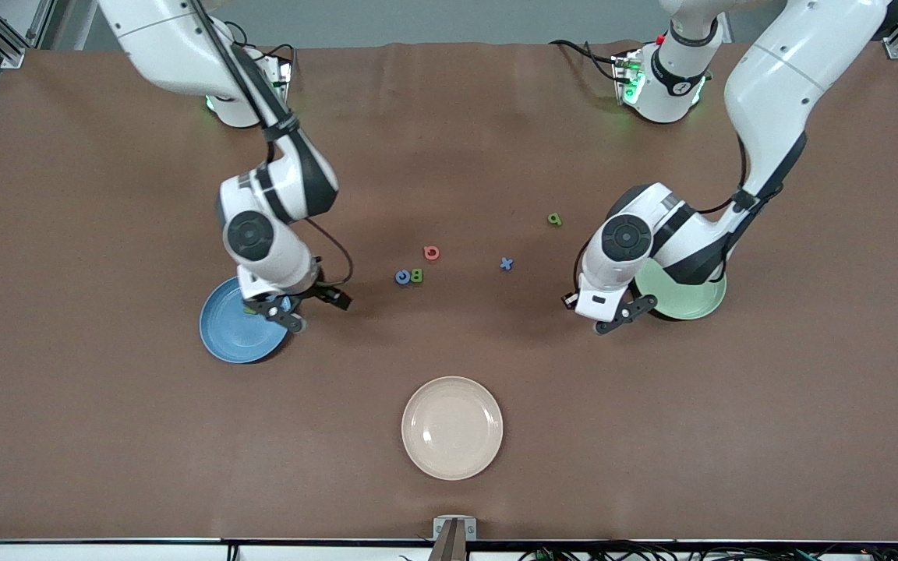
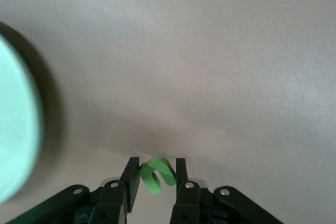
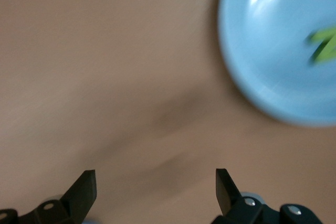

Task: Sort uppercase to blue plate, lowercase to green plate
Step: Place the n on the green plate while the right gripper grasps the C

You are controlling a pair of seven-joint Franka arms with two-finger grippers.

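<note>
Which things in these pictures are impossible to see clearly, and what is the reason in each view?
- Green plate, front view: mostly covered by the left arm, so its contents are hidden.
- Green letter in the left end effector, left wrist view: which letter cannot be told.
- Green letter on the blue plate, right wrist view: blurred and cut by the edge.
- Letters beside the round blue one, front view: too small to read surely.

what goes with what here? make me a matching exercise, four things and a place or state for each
Things
1. green u-shaped letter
2. green N
3. right gripper
4. beige plate

Places or states
a. on the blue plate
b. open, holding nothing, by the blue plate
c. pinched in the shut left gripper
d. nearest the front camera, nothing on it

Pairs: 1-c, 2-a, 3-b, 4-d
</note>
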